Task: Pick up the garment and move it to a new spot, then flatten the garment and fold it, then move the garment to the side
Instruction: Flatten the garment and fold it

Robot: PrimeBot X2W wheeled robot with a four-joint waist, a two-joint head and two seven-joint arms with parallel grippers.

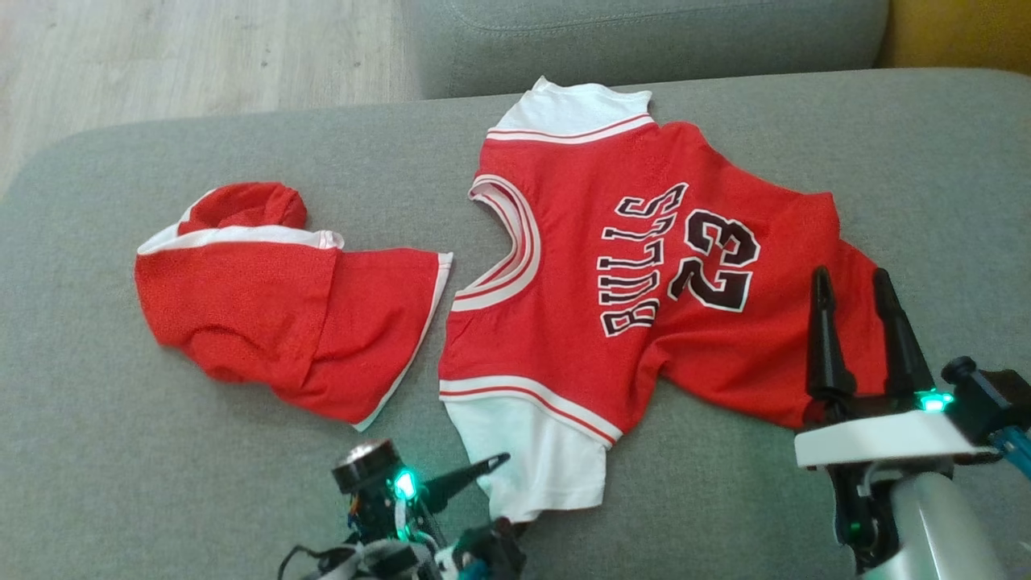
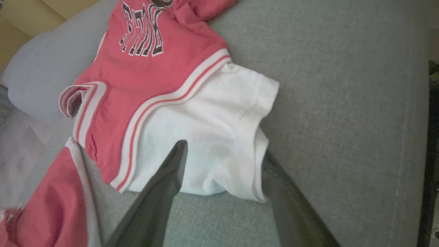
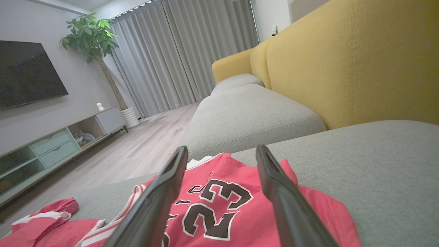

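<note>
Garment [image 1: 580, 266]: red jersey, white sleeves, "BULLS" and "23" in dark letters edged white. Lies face up and mostly spread on a grey sofa seat [image 1: 161, 451], neck opening toward 9 o'clock, hem end rumpled toward 4 o'clock. One white sleeve [image 1: 576, 105] points to 12 o'clock, the other sleeve [image 1: 540, 459] to 6 o'clock.

Second red piece [image 1: 274, 306]: white-trimmed, bunched, on the same seat at 9 o'clock of the garment, just beside the neck opening and not touching it.

Left tool [image 1: 495, 495]: at 6 o'clock of the garment, by the near sleeve. From its wrist the left tool [image 2: 224, 154] stands with fingers spread wide, the sleeve's cuff end lying between them. One finger sits over the white cloth, the other at the cuff's edge. Nothing is pinched.

Right tool [image 1: 851, 278]: at 4 o'clock of the garment, above the rumpled hem end. Its fingers are parted wide and point toward 12 o'clock, with nothing between them.

Yellow backrest [image 3: 343, 68]: rises behind the seat at 1 o'clock in the right wrist view.
</note>
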